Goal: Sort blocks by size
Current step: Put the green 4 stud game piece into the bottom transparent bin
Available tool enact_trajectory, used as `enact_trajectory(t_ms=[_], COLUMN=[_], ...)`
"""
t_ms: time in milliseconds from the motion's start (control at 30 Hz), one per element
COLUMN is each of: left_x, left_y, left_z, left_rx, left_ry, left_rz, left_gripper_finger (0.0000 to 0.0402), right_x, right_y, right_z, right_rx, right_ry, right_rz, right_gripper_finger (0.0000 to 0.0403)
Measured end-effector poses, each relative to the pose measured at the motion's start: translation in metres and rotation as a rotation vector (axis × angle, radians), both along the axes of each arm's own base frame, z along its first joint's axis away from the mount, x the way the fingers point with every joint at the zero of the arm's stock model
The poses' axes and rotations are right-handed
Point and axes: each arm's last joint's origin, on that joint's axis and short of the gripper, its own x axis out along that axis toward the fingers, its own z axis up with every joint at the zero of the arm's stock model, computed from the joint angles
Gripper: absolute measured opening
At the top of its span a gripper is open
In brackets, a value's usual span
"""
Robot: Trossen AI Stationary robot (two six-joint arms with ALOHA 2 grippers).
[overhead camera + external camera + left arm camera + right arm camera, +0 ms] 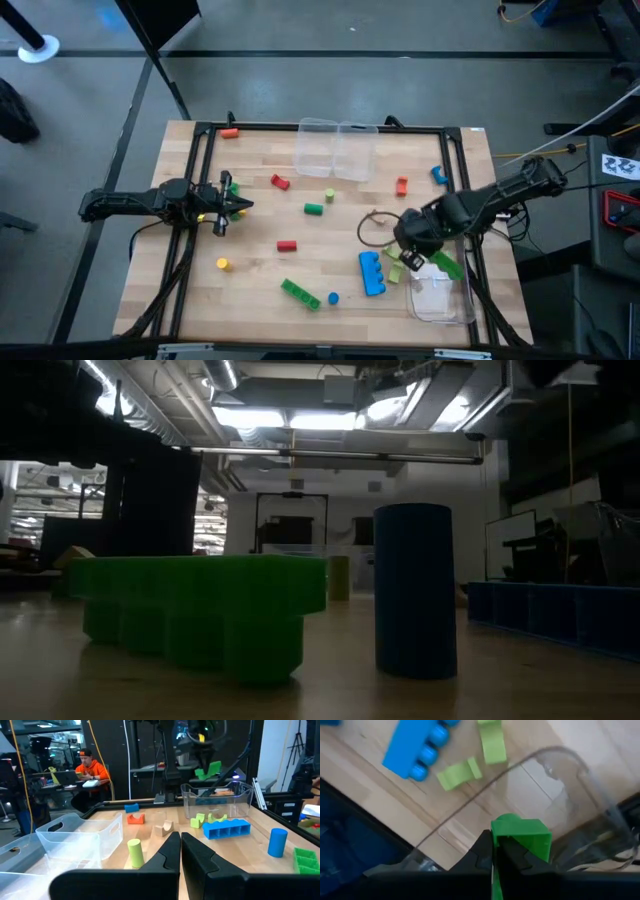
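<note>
Though airborne, green block (521, 836) in right tool (496, 851)

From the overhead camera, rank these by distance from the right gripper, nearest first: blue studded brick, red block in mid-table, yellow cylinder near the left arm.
Measured from the right gripper, shut on a green block over the clear container:
1. Blue studded brick, just to its left.
2. Red block, mid-table.
3. Yellow cylinder, far left side.

high: straight down | low: tabletop level | both see blue brick (371, 273)
</note>
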Motion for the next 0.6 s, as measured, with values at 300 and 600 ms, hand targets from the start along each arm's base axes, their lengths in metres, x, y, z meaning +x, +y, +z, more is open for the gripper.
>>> enact_trajectory(t_ms=[300,600], left_x=[0.0,0.0], left_y=[0.0,0.0], left_z=[0.0,0.0], left_rx=[-0.024,-0.03], left_ry=[-0.001,-0.002], left_rz=[0.0,0.0], left_gripper_finger=[0.0,0.0], right_x=[-0.007,-0.011], right_y=[0.016,0.015], right_z=[-0.032,-0.045], right_rx=[-0.003,-0.023], right_ry=[0.016,0.051], right_rz=[0.031,0.033], right_gripper_finger=[0.0015,0.0016])
